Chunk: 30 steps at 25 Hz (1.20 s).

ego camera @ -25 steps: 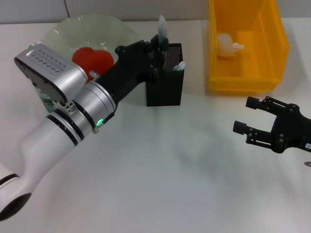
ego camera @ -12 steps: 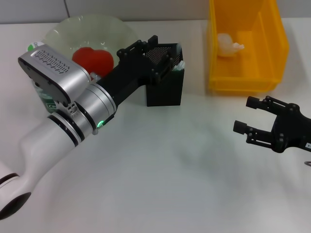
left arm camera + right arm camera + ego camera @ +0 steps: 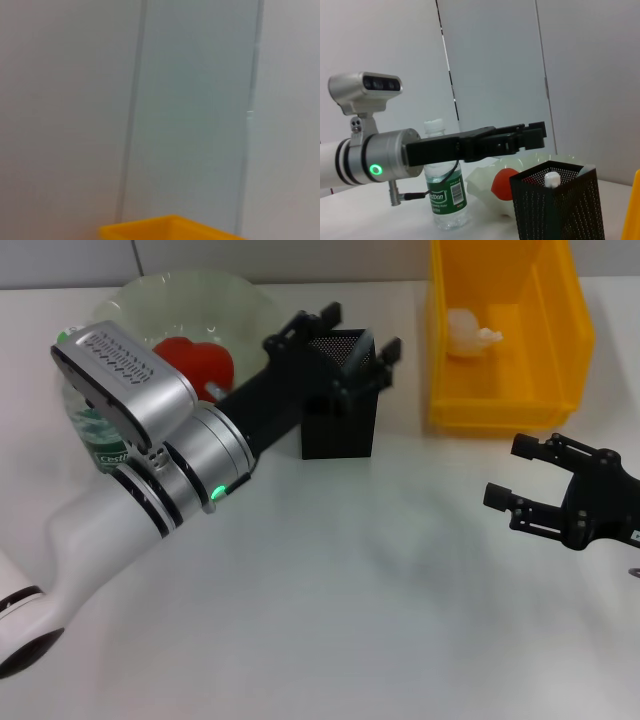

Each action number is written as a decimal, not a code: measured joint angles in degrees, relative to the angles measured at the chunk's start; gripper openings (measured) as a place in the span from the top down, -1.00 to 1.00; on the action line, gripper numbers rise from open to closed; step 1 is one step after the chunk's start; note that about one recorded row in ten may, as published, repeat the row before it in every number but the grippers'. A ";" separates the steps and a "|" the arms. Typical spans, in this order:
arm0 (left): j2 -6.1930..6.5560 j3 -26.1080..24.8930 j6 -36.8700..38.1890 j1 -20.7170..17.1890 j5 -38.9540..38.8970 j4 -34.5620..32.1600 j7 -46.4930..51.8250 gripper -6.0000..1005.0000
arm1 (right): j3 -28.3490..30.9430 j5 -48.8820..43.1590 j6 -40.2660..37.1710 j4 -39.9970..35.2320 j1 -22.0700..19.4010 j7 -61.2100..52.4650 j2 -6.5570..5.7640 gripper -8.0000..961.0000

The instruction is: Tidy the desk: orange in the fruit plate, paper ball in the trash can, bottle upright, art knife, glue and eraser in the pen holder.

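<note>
Black wire mesh formed the square pen holder (image 3: 338,400), which stood on the white desk (image 3: 380,590) between the pale green ruffled fruit plate (image 3: 190,300) and the yellow plastic trash can (image 3: 510,330). The red-orange orange (image 3: 195,362) lay in the plate, and the crumpled white paper ball (image 3: 470,330) lay inside the trash can. The clear water bottle with the green label (image 3: 444,185) stood upright beside the plate.

The left hand (image 3: 345,345) hovered over the holder's mouth, its two black fingers spread wide and holding nothing. One second earlier a pale, slender item had stood between those fingers above the holder; by the half-second mark it was gone from the grip and the fingers had parted, and now they were wider apart and farther across the opening. The right hand (image 3: 530,485) rested low at the desk's right side, fingers apart and empty, almost where it had been before.

The right wrist view showed the holder's contents: a white-capped tube (image 3: 551,178) and a pale item at the far corner rose just above the rim, and the bottle's white cap was plain there, whereas the left arm hid most of the bottle from the head view. The left wrist view showed only a wall and an edge of the yellow bin (image 3: 165,229).
</note>
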<state>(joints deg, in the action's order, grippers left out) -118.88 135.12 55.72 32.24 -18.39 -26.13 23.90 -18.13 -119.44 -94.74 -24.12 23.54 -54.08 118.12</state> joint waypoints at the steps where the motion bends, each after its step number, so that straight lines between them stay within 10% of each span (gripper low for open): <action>1: 0.16 -0.56 0.94 0.01 2.94 0.03 1.81 -0.57 | 0.03 0.04 0.00 -0.03 -0.03 0.01 0.00 -0.65; 18: 4.18 -23.13 17.85 0.10 58.21 5.20 23.58 -0.64 | -0.92 -0.72 -4.53 -2.42 -0.62 5.03 -1.85 -0.65; 30: 5.71 -37.62 25.00 -1.22 77.29 4.69 28.89 -0.64 | -10.25 -3.84 -7.14 -5.28 1.90 7.34 -2.83 -0.65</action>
<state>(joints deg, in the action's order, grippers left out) -113.17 97.50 80.72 31.03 58.89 -21.44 52.80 -28.39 -123.28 -101.88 -29.40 25.44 -46.74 115.29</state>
